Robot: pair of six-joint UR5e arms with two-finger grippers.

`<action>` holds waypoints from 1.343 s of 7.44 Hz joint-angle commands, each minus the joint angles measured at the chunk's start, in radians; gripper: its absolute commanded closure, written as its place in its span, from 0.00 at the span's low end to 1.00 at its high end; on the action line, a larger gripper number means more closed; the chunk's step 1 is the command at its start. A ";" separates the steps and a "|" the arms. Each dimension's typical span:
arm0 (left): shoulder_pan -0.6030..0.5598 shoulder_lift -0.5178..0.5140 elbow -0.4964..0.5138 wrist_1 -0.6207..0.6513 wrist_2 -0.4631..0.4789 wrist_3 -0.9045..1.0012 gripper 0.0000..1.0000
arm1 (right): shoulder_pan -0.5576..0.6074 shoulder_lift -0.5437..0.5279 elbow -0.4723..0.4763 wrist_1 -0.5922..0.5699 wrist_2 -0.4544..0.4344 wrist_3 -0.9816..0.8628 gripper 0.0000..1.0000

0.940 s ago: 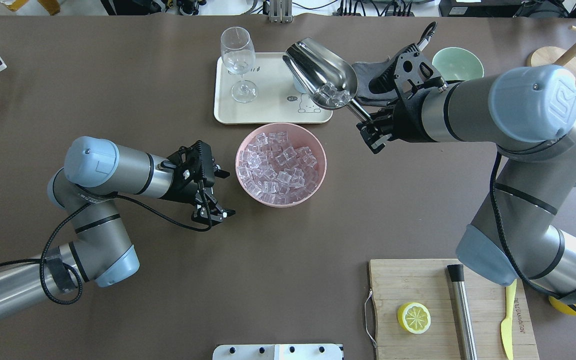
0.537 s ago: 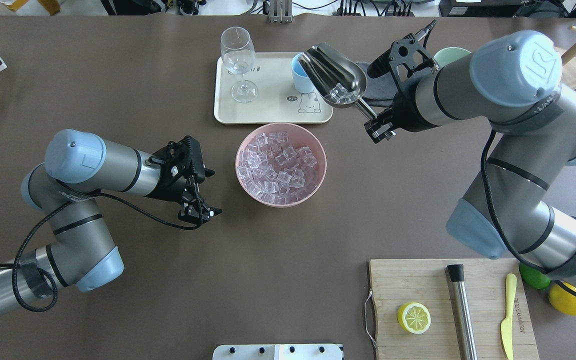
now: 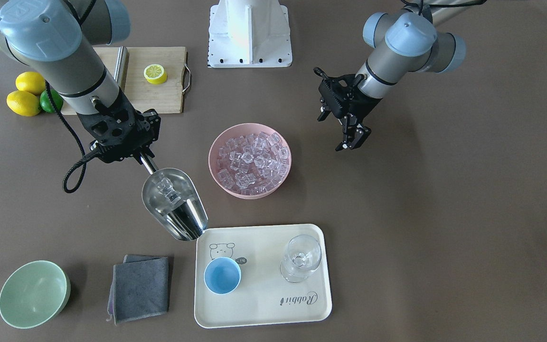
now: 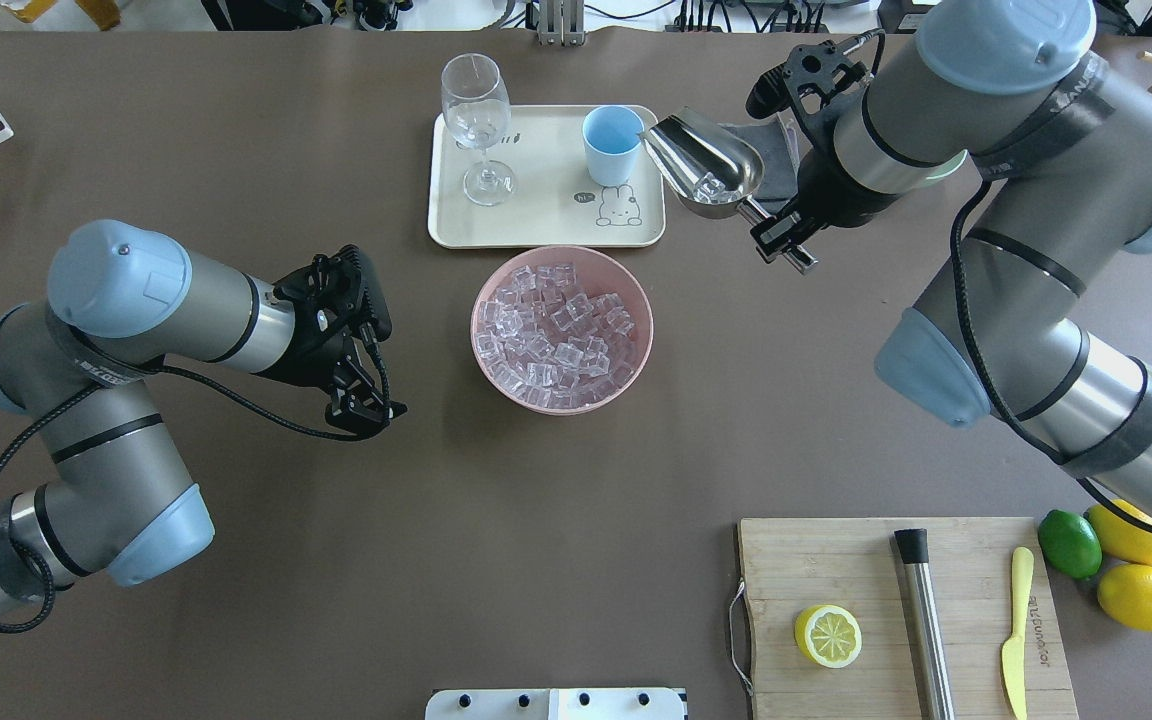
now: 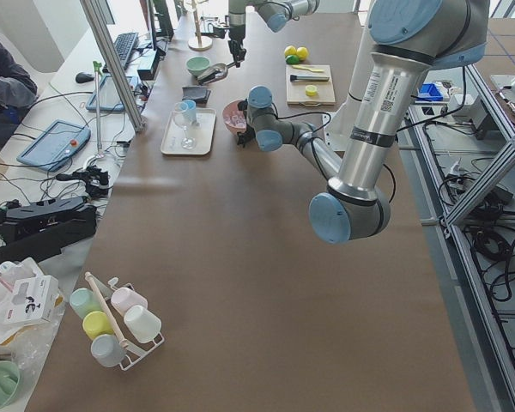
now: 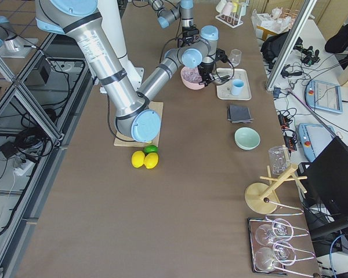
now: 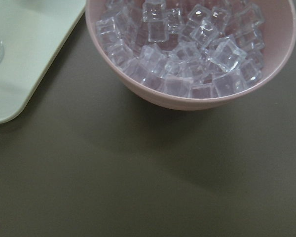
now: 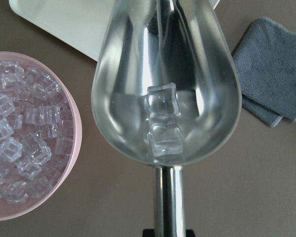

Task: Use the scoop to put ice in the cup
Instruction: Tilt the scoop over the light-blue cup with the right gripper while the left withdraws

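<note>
Right grip: the right gripper (image 4: pixel 781 237) has its fingers clamped on the thin rod handle of the scoop (image 4: pixel 706 163).
Scoop: the trough runs straight out from those fingers, open side up, clear of the table.
Load: the ice (image 8: pixel 162 123), a few clear cubes, sits at the handle end of the trough, just past the fingers.
Past the scoop's mouth: the cup (image 4: pixel 612 145) stands upright on the cream tray (image 3: pixel 264 311). In the overhead view its rim is just beside the mouth; from the front they look a little apart.
To one side of the fingers: a pink bowl (image 4: pixel 477 330) heaped with more cubes, on the table next to the tray.
To the other side: a folded grey cloth (image 3: pixel 140 287).
Farther along the tray: a wine glass (image 4: pixel 476 110), beyond the cup.
Left grip: the left gripper (image 4: pixel 364 405) has its fingers apart on nothing, above the table, with the pink bowl near.
</note>
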 commanded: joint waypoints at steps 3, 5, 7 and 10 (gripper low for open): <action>-0.087 0.006 -0.088 0.319 0.002 -0.006 0.02 | 0.037 0.235 -0.200 -0.330 0.067 -0.138 1.00; -0.125 0.056 -0.079 0.314 -0.045 -0.011 0.02 | 0.060 0.352 -0.349 -0.382 0.078 -0.224 1.00; -0.209 0.077 -0.023 0.319 -0.188 -0.011 0.02 | 0.060 0.440 -0.495 -0.389 0.079 -0.281 1.00; -0.289 0.116 0.027 0.347 -0.190 -0.006 0.02 | 0.057 0.526 -0.647 -0.425 0.082 -0.344 1.00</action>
